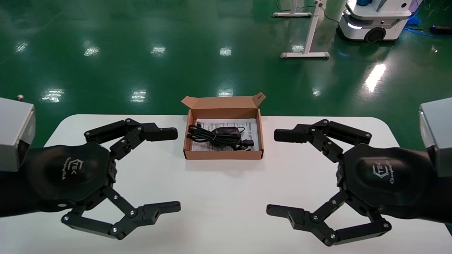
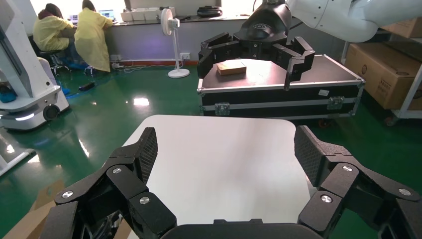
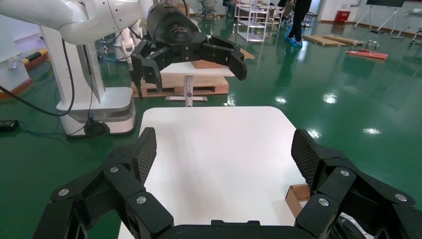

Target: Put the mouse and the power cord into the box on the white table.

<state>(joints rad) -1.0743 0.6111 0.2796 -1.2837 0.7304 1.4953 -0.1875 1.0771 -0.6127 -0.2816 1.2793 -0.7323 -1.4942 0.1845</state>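
1. The shallow brown cardboard box (image 1: 223, 154) with its flap lid raised is located at the middle of the far edge of the large white tabletop (image 1: 219, 197).
2. The small black oval mouse (image 1: 226, 131) is seen inside the box, resting on the white printed sheet (image 1: 251, 124) that lines the bottom.
3. The thick black coiled power cord (image 1: 208, 138) is also contained in the box, beside and partly under the mouse; its chunky plug lies toward the near right corner of the box.
4. Both items are therefore judged to be placed; no task item is seen lying on the tabletop outside the box.
5. The left pincer (image 1: 170, 169) is held near the left edge of the tabletop, fully released and holding nothing.
6. The right pincer (image 1: 279, 171) is held near the right edge, likewise spread wide and holding nothing.
7. The task is judged complete, or to lack only withdrawal of the arms.
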